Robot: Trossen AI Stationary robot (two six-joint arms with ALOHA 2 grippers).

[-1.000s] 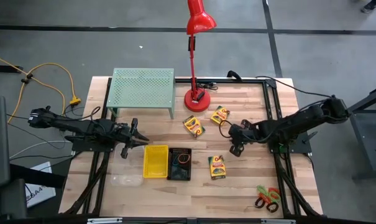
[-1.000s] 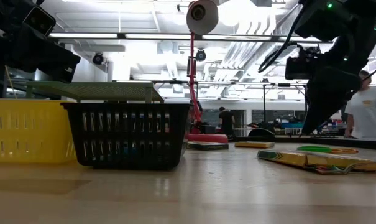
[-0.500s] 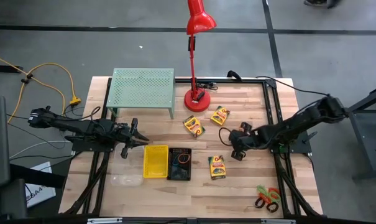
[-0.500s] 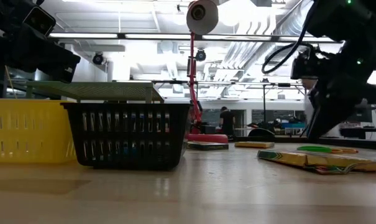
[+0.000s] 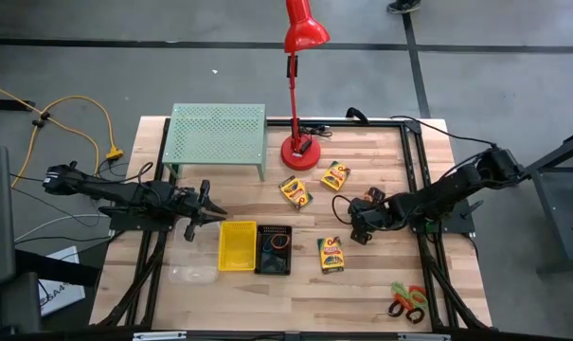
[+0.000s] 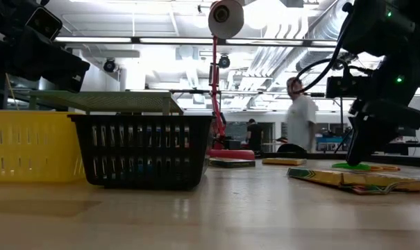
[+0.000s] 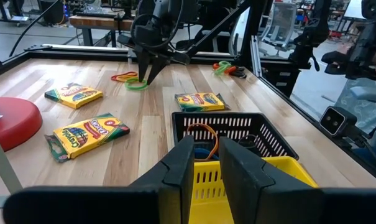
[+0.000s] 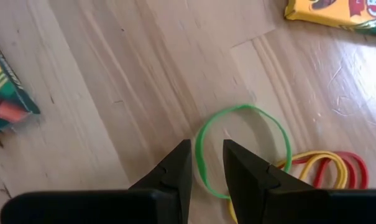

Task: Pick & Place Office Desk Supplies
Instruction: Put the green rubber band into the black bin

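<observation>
Green loop (image 8: 240,107) is the target, lying flat on the surface between the crayon boxes (image 5: 331,254). Left to right: my left jaws (image 7: 206,146) hover slightly parted and empty behind the yellow bin (image 5: 237,224) and the black-mesh bin (image 5: 259,248). My right jaws (image 8: 207,149) have just dropped to the surface, narrowly parted, straddling the loop's band. Not clenched yet; the pinch looks to be next.
</observation>
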